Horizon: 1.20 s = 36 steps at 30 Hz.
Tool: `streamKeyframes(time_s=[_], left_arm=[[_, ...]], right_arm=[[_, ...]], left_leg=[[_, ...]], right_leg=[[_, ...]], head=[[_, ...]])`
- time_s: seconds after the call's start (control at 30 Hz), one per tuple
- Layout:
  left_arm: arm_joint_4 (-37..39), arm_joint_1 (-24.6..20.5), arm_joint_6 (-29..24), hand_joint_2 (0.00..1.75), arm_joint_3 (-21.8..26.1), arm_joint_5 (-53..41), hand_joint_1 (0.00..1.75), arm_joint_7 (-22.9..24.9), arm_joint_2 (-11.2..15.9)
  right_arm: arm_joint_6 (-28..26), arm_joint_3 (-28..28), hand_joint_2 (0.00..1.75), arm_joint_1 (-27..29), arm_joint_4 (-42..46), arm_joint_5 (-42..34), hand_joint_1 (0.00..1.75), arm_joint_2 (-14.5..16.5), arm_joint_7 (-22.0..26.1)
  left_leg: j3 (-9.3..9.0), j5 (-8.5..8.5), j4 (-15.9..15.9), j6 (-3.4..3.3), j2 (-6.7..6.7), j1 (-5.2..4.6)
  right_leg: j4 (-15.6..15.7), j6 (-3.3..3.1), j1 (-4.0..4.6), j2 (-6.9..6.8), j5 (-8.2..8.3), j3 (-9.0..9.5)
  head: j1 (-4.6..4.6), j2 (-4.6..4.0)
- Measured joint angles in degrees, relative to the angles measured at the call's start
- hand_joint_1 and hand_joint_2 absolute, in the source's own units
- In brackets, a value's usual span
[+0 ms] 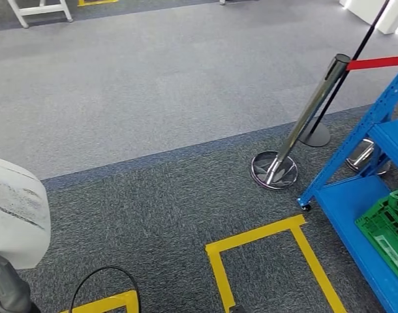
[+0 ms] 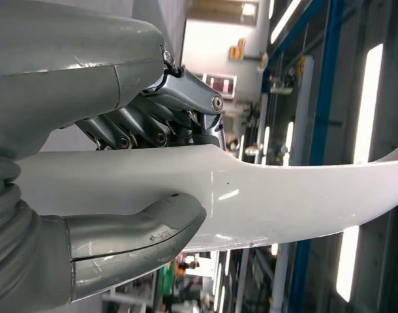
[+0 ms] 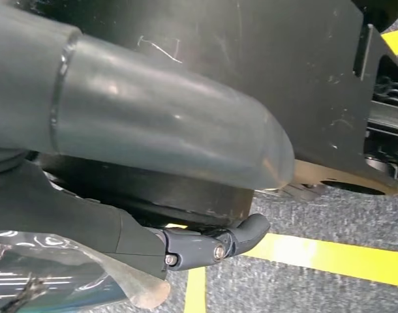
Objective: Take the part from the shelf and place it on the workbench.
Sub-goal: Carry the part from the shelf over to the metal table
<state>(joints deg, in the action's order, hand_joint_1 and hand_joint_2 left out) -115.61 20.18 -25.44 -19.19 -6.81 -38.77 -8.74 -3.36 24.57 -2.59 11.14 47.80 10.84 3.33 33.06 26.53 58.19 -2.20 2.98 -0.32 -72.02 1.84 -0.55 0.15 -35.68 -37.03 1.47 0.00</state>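
Note:
A white, smooth, curved part (image 2: 286, 195) lies across my left hand (image 2: 137, 169), gripped between the thick grey thumb (image 2: 153, 228) on one side and the darker fingers (image 2: 187, 111) on the other. In the head view the same white part (image 1: 15, 208) shows at the lower left edge, above a grey piece of my left arm (image 1: 7, 290). My right hand (image 3: 197, 195) hangs low over the carpet; its thumb (image 3: 177, 124) and a dark finger (image 3: 222, 244) stand apart with nothing between them. The blue shelf (image 1: 354, 163) stands at the right edge.
A green crate (image 1: 386, 228) sits on the shelf's bottom board. Chrome barrier posts (image 1: 305, 117) with round bases and a red belt (image 1: 379, 62) stand left of the shelf. Yellow tape (image 1: 266, 235) marks a box on the grey carpet, and a black cable (image 1: 103, 274) loops at the bottom.

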Motion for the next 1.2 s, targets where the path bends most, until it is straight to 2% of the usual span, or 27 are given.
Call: streamKeyframes(time_s=[0.03, 0.1, 0.17, 0.2, 0.23, 0.3, 0.37, 0.4, 0.43, 0.47, 0.5, 0.53, 0.6, 0.67, 0.73, 0.77, 0.83, 0.87, 0.9, 0.93, 0.97, 1.0, 1.03, 1.1, 1.13, 1.17, 1.2], left_arm=[[0.18, -0.12, -0.04, 1.75, -0.02, -0.1, 1.75, 0.0, -0.07], [0.51, -0.44, -0.1, 1.75, -0.07, -0.24, 1.75, 0.0, -0.21], [0.81, -0.7, -0.14, 1.75, -0.16, -0.27, 1.75, 0.0, -0.3], [0.97, -0.78, -0.19, 1.75, -0.2, -0.28, 1.75, 0.0, -0.32], [1.13, -0.81, -0.26, 1.75, -0.22, -0.29, 1.75, 0.0, -0.33], [1.43, -1.08, -0.44, 1.75, -0.22, -0.29, 1.75, 0.0, -0.33], [1.78, -1.51, -0.58, 1.75, -0.23, -0.29, 1.75, 0.0, -0.31], [2.0, -1.66, -0.64, 1.75, -0.23, -0.29, 1.75, 0.0, -0.29], [2.23, -1.71, -0.69, 1.75, -0.24, -0.28, 1.75, 0.0, -0.28], [2.44, -1.72, -0.74, 1.75, -0.24, -0.28, 1.75, 0.0, -0.27], [2.62, -1.73, -0.78, 1.75, -0.24, -0.28, 1.75, 0.0, -0.26], [2.76, -1.76, -0.8, 1.75, -0.24, -0.29, 1.75, 0.0, -0.26], [2.94, -1.92, -0.91, 1.75, -0.24, -0.29, 1.75, 0.0, -0.26], [3.05, -2.09, -1.16, 1.75, -0.23, -0.27, 1.75, 0.0, -0.26], [3.11, -2.11, -1.61, 1.75, -0.21, -0.03, 1.75, 0.0, -0.21], [3.11, -2.11, -1.8, 1.75, -0.15, 0.2, 1.75, 0.0, -0.15], [3.08, -2.2, -1.81, 1.75, 0.22, 0.89, 1.75, 0.0, 0.04], [3.06, -2.21, -1.63, 1.75, 0.54, 1.23, 1.75, 0.0, 0.14], [3.05, -2.16, -1.34, 1.75, 0.93, 1.58, 1.75, 0.0, 0.23], [3.05, -2.0, -0.93, 1.75, 1.36, 1.83, 1.75, 0.0, 0.29], [3.05, -1.8, -0.44, 1.75, 1.82, 2.0, 1.75, 0.0, 0.31], [3.05, -1.57, 0.09, 1.75, 2.32, 2.09, 1.75, 0.0, 0.3], [3.05, -1.38, 0.59, 1.75, 2.81, 2.11, 1.75, 0.0, 0.27], [3.05, -1.16, 1.29, 1.75, 3.71, 2.08, 1.75, 0.0, 0.18], [3.05, -1.11, 1.53, 1.75, 4.08, 2.01, 1.75, 0.0, 0.13], [3.05, -1.04, 1.76, 1.75, 4.4, 1.91, 1.75, 0.0, 0.07], [3.05, -0.91, 1.98, 1.75, 4.71, 1.79, 1.75, 0.0, -0.01]], right_arm=[[0.01, 0.09, 0.0, -0.01, 0.0, -0.02, 0.0, 0.0, -0.08], [0.07, 0.23, 0.0, -0.02, -0.03, -0.08, 0.0, -0.02, -0.18], [0.14, 0.45, 0.0, -0.01, -0.06, -0.17, 0.0, -0.04, -0.28], [0.17, 0.55, 0.0, -0.01, -0.05, -0.21, 0.0, -0.04, -0.32], [0.21, 0.63, 0.0, -0.04, -0.04, -0.25, 0.0, -0.03, -0.35], [0.34, 0.74, 0.0, -0.08, -0.03, -0.29, 0.0, -0.01, -0.33], [0.47, 0.96, 0.0, 0.04, -0.03, -0.32, 0.0, -0.01, -0.33], [0.53, 1.08, 0.0, 0.13, -0.03, -0.33, 0.0, -0.02, -0.33], [0.57, 1.19, 0.0, 0.2, -0.03, -0.34, 0.0, -0.03, -0.34], [0.59, 1.26, 0.0, 0.23, -0.03, -0.33, 0.0, -0.04, -0.33], [0.63, 1.34, 0.0, 0.22, -0.03, -0.32, 0.0, -0.04, -0.33], [0.67, 1.4, 0.0, 0.2, -0.03, -0.31, 0.0, -0.04, -0.31], [0.79, 1.49, 0.0, 0.19, -0.03, -0.23, 0.0, -0.05, -0.27], [0.96, 1.5, 0.0, 0.19, -0.03, -0.07, 0.0, -0.06, -0.25], [1.16, 1.51, 0.0, 0.06, 0.0, 0.39, 0.0, -0.06, -0.35], [1.27, 1.52, 0.0, -0.06, 0.04, 0.75, 0.0, -0.05, -0.39], [1.4, 1.51, 0.0, -0.29, 0.12, 1.62, 0.0, -0.04, -0.41], [1.44, 1.5, 0.0, -0.34, 0.12, 1.96, 0.0, -0.03, -0.38], [1.44, 1.49, 0.0, -0.34, 0.12, 2.26, 0.0, -0.03, -0.36], [1.43, 1.49, 0.0, -0.32, 0.12, 2.47, 0.0, -0.03, -0.38], [1.42, 1.49, 0.0, -0.31, 0.12, 2.61, 0.0, -0.03, -0.42], [1.39, 1.49, 0.0, -0.33, 0.12, 2.74, 0.0, -0.03, -0.5], [1.38, 1.49, 0.0, -0.35, 0.12, 2.81, 0.0, -0.04, -0.6], [1.38, 1.49, 0.0, -0.38, 0.11, 2.93, 0.0, -0.04, -0.9], [1.41, 1.49, 0.0, -0.38, 0.11, 2.99, 0.0, -0.04, -1.06], [1.46, 1.49, 0.0, -0.39, 0.1, 3.07, 0.0, -0.04, -1.26], [1.52, 1.49, 0.0, -0.39, 0.1, 3.15, 0.0, -0.03, -1.42]], left_leg=[[-0.06, 0.06, 0.1, 0.09, 0.84, 0.04], [0.09, 0.24, 0.48, 0.49, 2.36, 0.01], [0.46, 0.16, 0.68, 1.13, 3.61, 0.13], [0.65, 0.01, 0.62, 1.48, 4.25, 0.27], [0.77, 0.02, 0.7, 1.79, 4.26, 0.36], [1.75, 1.42, 2.9, 2.35, 1.97, 0.28], [4.66, 4.84, 9.34, 2.85, -1.22, 0.32], [6.46, 6.46, 13.15, 3.08, -1.91, 0.47], [7.73, 7.28, 15.88, 3.25, -2.18, 0.63], [8.1, 7.02, 16.7, 3.37, -2.32, 0.78], [7.31, 5.66, 15.21, 3.42, -2.53, 0.88], [5.56, 3.59, 11.8, 3.39, -3.1, 0.93], [1.7, 0.69, 4.18, 3.03, -5.76, 0.6], [0.29, 0.37, 1.02, 2.35, -7.34, 0.04], [0.4, 0.36, 0.72, 1.54, -6.21, -0.17], [0.33, 0.26, 0.5, 1.17, -5.52, -0.1], [0.11, -0.01, 0.1, 0.46, -4.25, 0.16], [0.13, -0.06, 0.06, 0.23, -3.62, 0.19], [0.17, -0.07, 0.08, 0.07, -2.91, 0.15], [0.17, -0.06, 0.1, -0.01, -2.1, 0.08], [0.13, -0.05, 0.12, -0.02, -1.27, 0.02], [0.05, -0.04, 0.15, -0.03, -0.37, -0.02], [-0.05, -0.02, 0.18, -0.01, 0.55, -0.03], [-0.03, 0.08, 0.38, 0.19, 2.26, -0.01], [0.14, 0.09, 0.5, 0.43, 3.0, 0.04], [0.37, 0.05, 0.58, 0.77, 3.68, 0.15], [0.59, -0.07, 0.58, 1.18, 4.37, 0.26]], right_leg=[[3.79, -0.08, -0.07, 0.7, 2.58, 1.32], [10.7, -0.26, -0.35, 3.4, 5.67, 4.06], [13.1, -0.51, -0.4, 4.79, 5.93, 5.31], [13.34, -0.72, -0.34, 4.3, 6.03, 5.58], [13.52, -1.04, -0.34, 3.61, 6.18, 5.78], [13.93, -1.72, -0.45, 2.05, 6.36, 6.13], [14.09, -2.15, -0.4, 0.27, 6.25, 6.34], [14.08, -2.22, -0.33, -0.68, 6.16, 6.38], [14.08, -2.24, -0.29, -1.58, 6.05, 6.42], [14.07, -2.22, -0.26, -2.46, 5.94, 6.49], [14.07, -2.15, -0.26, -3.26, 5.81, 6.63], [14.07, -2.05, -0.26, -3.98, 5.65, 6.86], [14.02, -1.63, -0.07, -5.19, 5.22, 7.32], [14.03, -1.03, 0.21, -6.29, 4.86, 7.63], [14.23, -0.32, 0.18, -7.28, 4.61, 8.1], [14.06, 0.02, 0.04, -6.71, 4.23, 8.16], [10.64, 0.42, -0.2, -3.68, 1.99, 6.64], [7.04, 0.41, -0.23, -1.95, 0.26, 4.78], [2.85, 0.36, -0.22, -0.97, -1.38, 2.6], [-0.66, 0.3, -0.19, -0.51, -2.35, 0.59], [-2.3, 0.22, -0.15, -0.33, -2.19, -0.64], [-1.62, 0.1, -0.12, -0.17, -0.82, -0.81], [1.26, -0.07, -0.12, 0.22, 1.48, 0.1], [9.09, -0.41, -0.31, 2.93, 5.58, 3.05], [11.77, -0.5, -0.4, 4.23, 6.48, 4.26], [13.09, -0.56, -0.43, 5.16, 6.61, 4.91], [13.43, -0.66, -0.36, 5.13, 6.45, 5.23]], head=[[0.01, 0.0], [-0.03, 0.0], [-0.06, 0.0], [-0.08, 0.0], [-0.05, 0.0], [-0.33, 0.0], [-0.61, 0.0], [-0.65, 0.0], [-0.63, 0.0], [-0.64, 0.0], [-0.64, 0.0], [-0.64, 0.0], [-0.67, 0.0], [-0.61, 0.0], [-0.53, 0.0], [-0.48, 0.0], [-0.25, 0.0], [-0.11, 0.0], [-0.03, 0.0], [0.03, 0.0], [0.03, 0.0], [0.02, 0.0], [0.02, 0.0], [0.01, 0.0], [0.0, 0.01], [-0.01, 0.01], [-0.01, 0.01]])
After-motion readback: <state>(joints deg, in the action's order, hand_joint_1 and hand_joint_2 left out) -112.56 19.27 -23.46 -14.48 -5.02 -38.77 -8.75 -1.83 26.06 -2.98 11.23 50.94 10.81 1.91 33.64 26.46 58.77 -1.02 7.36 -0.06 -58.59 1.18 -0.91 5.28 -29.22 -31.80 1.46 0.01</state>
